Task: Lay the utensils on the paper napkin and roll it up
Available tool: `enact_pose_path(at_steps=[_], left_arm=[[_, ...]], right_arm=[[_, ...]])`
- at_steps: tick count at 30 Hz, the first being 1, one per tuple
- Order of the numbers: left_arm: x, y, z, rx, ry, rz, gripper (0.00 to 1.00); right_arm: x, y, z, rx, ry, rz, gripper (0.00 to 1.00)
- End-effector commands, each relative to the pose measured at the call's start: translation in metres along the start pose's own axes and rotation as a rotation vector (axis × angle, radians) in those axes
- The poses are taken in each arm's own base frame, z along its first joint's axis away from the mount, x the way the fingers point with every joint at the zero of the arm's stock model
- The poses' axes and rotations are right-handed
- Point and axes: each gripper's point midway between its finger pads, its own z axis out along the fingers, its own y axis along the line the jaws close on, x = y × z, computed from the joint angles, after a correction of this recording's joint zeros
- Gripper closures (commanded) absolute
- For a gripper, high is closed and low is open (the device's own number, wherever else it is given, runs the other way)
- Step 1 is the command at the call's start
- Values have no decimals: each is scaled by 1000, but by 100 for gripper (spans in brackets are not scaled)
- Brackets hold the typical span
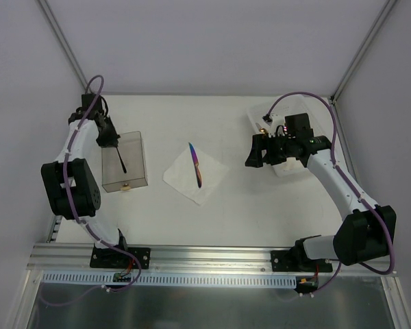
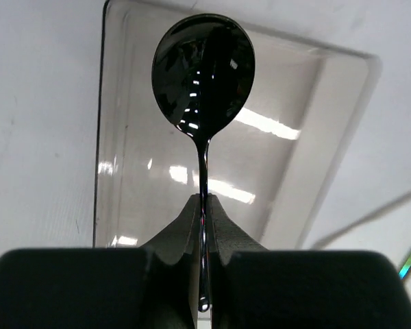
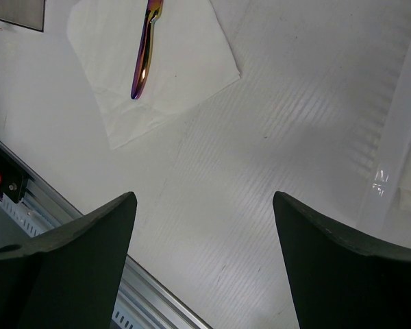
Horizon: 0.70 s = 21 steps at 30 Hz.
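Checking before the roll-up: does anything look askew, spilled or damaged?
Nothing spilled or damaged. The white paper napkin lies diagonal to the table edge, the iridescent purple utensil on it; the black-bowled spoon sits clamped in the left gripper over the clear plastic box.

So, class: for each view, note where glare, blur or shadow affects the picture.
Left wrist: bright light streaks glare off the black spoon and the clear plastic box. Right wrist: the fingers of the right gripper are dark and blurred, the napkin sharp. Top external: even light, faint shadows.
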Motion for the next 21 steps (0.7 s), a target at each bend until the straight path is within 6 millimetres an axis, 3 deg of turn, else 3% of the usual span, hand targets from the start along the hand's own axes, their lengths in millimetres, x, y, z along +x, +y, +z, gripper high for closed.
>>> enact_pose_path(at_steps=[1,5,6,8,9,12,13,16,21], left_arm=[[-38,-35,-73,86,-155,15,100],[-44,-92,-109,165,-205,60,100],[-28,-119,-113,196,-173,108,100],[-17,-150,-109,232,-138,107,100],[-1,-177,-110,266,-114,150,100],[24,-217,-91,275,-48,169,100],[43,-232,-73,261,3,192,100],[75,-259,-45,257,102,180,100],[101,-277,-17,221,156,190,100]], right_arm=[[-6,7,-9,-15,-31,-14,15],[-6,5,-9,-7,-36,-13,15],[-6,4,-8,-3,-35,-12,15],[-6,4,-8,-2,-32,-11,15],[-5,2,-8,2,-29,-7,15],[-5,1,-6,4,-26,-8,15],[-5,0,-6,7,-24,-6,15],[-5,-1,-5,11,-20,-6,15],[-3,-3,-4,19,-15,-7,15]])
